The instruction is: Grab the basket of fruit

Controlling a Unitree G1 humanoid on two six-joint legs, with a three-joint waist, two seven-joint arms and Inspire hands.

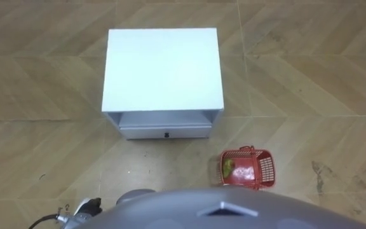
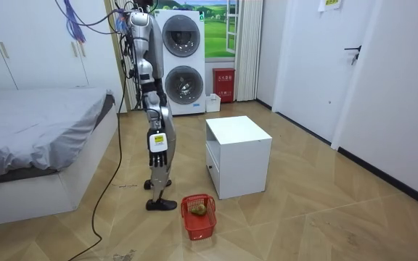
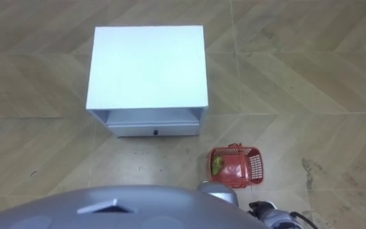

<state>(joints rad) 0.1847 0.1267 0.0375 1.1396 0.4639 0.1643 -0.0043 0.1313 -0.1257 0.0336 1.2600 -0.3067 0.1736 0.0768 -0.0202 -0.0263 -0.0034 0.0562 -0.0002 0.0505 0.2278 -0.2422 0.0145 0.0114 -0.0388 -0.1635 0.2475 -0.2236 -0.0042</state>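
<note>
Tech: Nearest the head camera, left hand (image 1: 85,207) at the lower left edge and right hand (image 3: 269,208) at the lower right edge. Hanging at hip height beside the body, per the room view.

Inspector: Finger state?

Tech: Fully open on the right hand. Cannot tell for the left: too little exposed from above, and not readable from across the room. Both hands well above the floor, clear of the task item.

Inspector: Location of the task item?

Tech: Red plastic lattice-walled fruit basket (image 1: 267,170) resting on the pale herringbone wooden floor (image 1: 310,76), ahead of the feet and to the right. Upright, opening facing up. Containing one green fruit (image 1: 226,168) at its left end; remaining contents not identifiable.

Inspector: Relation to furniture?

Tech: Near the front right corner of a white square-topped bedside cabinet (image 1: 162,70), apart from it, not touching. Cabinet front: open slot under the top, one drawer (image 1: 145,132) below, small dark knob (image 1: 166,134) at centre.

Inspector: Stance?

Tech: Standing upright, facing the drawer front, a little short of the cabinet. Beyond, per the room view: two white front-loading washing machines (image 2: 183,61), stacked one on the other, with a small red box (image 2: 224,75) just beside them on the room view's right. On the room view's left, a bed (image 2: 27,123) with a grey cover.
</note>
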